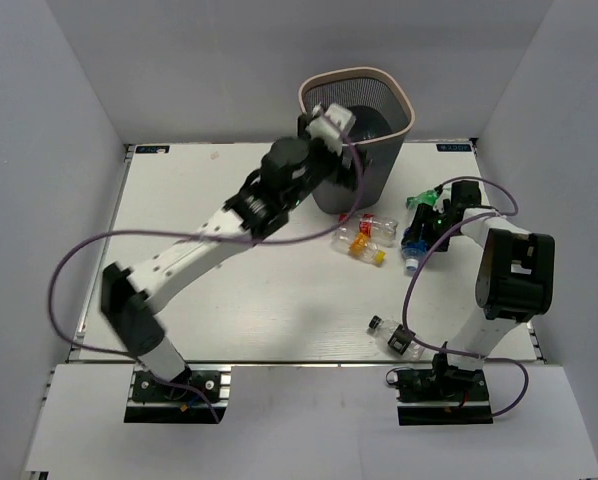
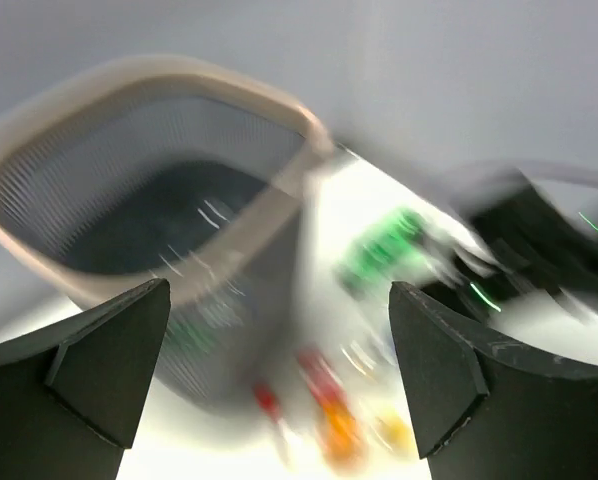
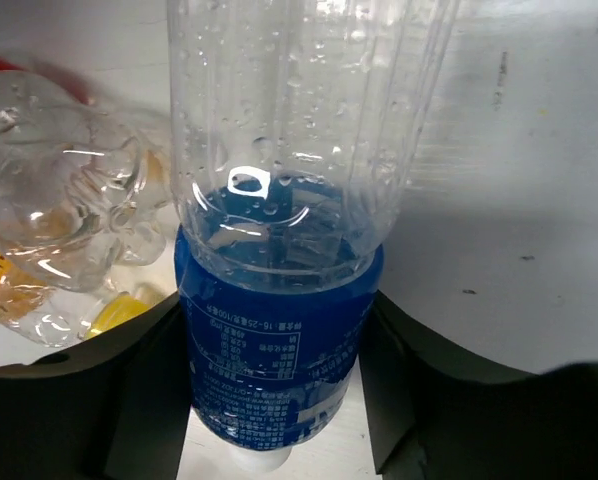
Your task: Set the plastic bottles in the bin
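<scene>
Three pale grey walls (image 1: 229, 70) are closing in the workspace on the left, back and right, and the white surface (image 1: 269, 300) is filling the floor between them, with both arm bases bolted at its near edge.

Standing at the far edge, the bin (image 1: 384, 165) is sitting between the two arms' reach, probably so either one can drop into it. The long left arm is stretching diagonally across the surface, and the left end effector (image 1: 331, 122) is hovering at the bin's near rim with its fingers spread wide and nothing between them. That is a drop position, I judge. The wrist view is blurring too much to show what is lying inside the mesh.

The right arm is folding down over the cluster of plastic bottles to the right of the bin. The right end effector (image 3: 276, 390) is gripping the blue-labelled bottle (image 3: 274, 340), fingers lying against both sides of its label while the bottle is resting on the surface.

Around it, the green bottle (image 1: 422, 199) is lying just behind, the red-yellow bottles (image 1: 364, 240) just to the left, and the black-labelled bottle (image 1: 394, 338) well apart toward the front, all waiting outside the bin.
</scene>
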You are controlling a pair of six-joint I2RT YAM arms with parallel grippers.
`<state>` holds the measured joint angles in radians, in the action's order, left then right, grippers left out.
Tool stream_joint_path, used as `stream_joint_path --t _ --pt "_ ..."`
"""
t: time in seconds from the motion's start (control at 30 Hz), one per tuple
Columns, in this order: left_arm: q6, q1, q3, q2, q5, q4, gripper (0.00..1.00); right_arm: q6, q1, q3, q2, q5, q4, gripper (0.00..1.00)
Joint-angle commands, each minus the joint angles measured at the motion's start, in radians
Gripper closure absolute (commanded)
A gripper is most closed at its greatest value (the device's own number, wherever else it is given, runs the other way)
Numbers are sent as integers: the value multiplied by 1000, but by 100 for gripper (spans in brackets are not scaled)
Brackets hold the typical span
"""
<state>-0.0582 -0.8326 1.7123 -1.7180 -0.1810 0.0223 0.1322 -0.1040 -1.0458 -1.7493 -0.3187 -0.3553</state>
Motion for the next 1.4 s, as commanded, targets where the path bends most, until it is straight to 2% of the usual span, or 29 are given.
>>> stream_joint_path --t 0.0,0.03,0.1,0.13,0.17,0.23,0.27,0.3,0.37,0.5,0.53,0.67,0.77,0.8,0.87,0.9,0.97,1.0,1.03,1.07,1.1,1.13,1.2,1.27,1.37 --pt "177 -40 -277 219 107 -78 0 -19 -13 -17 46 40 -10 44" --pt "207 -55 -393 250 107 -78 0 -34 -16 -5 107 32 -14 52" --pt "280 -65 -504 284 107 -87 0 -109 -19 4 215 -9 -30 57" --pt "299 -75 -525 284 107 -87 0 -124 -19 9 246 -26 -33 64" --pt "320 -76 -537 284 132 -99 0 -178 -19 7 349 -54 -45 67" --pt "392 -76 -551 242 155 -108 0 -209 -19 -3 407 -149 -53 70" --pt "420 -76 -563 201 178 -96 0 -227 -19 -13 494 -160 -51 75" --pt "451 -76 -577 181 178 -84 0 -241 -17 -16 526 -236 -42 75" --pt "582 -53 -600 123 189 -39 0 -240 -13 -29 600 -263 16 79" --pt "806 -43 -609 57 189 39 0 -198 -5 -71 689 -397 159 79" --pt "843 -43 -609 34 189 65 0 -163 0 -82 688 -423 252 79" --pt "1044 -43 -643 2 169 218 0 -66 27 -184 596 -430 441 77" --pt "1135 -43 -643 -26 156 274 0 18 62 -319 458 -413 573 77" --pt "1161 -33 -643 -41 156 274 0 24 85 -423 401 -407 587 77" --pt "1228 -33 -632 -51 146 274 0 75 140 -508 269 -378 602 76" --pt "1245 -23 -620 -73 132 265 0 90 150 -655 151 -373 581 74" --pt "1291 -23 -597 -84 115 204 0 90 191 -823 61 -336 524 68" --pt "1307 -23 -597 -84 101 185 0 93 200 -943 -82 -326 471 56" --pt "1316 -23 -588 -94 92 168 0 102 216 -998 -131 -323 440 48" --pt "1328 -23 -571 -94 77 116 0 106 220 -1127 -175 -309 391 35" --pt "1343 -23 -571 -94 43 88 0 106 222 -1227 -259 -300 360 10" --pt "1354 -23 -538 -103 26 58 0 106 227 -1303 -319 -296 357 10" --pt "1365 -23 -504 -124 -15 -32 0 125 225 -1339 -351 -273 314 10" --pt "1376 -23 -451 -146 -29 -61 0 130 217 -1292 -319 -260 315 10" --pt "1396 -23 -439 -193 -38 0 0 80 207 -1180 -254 -279 292 10"
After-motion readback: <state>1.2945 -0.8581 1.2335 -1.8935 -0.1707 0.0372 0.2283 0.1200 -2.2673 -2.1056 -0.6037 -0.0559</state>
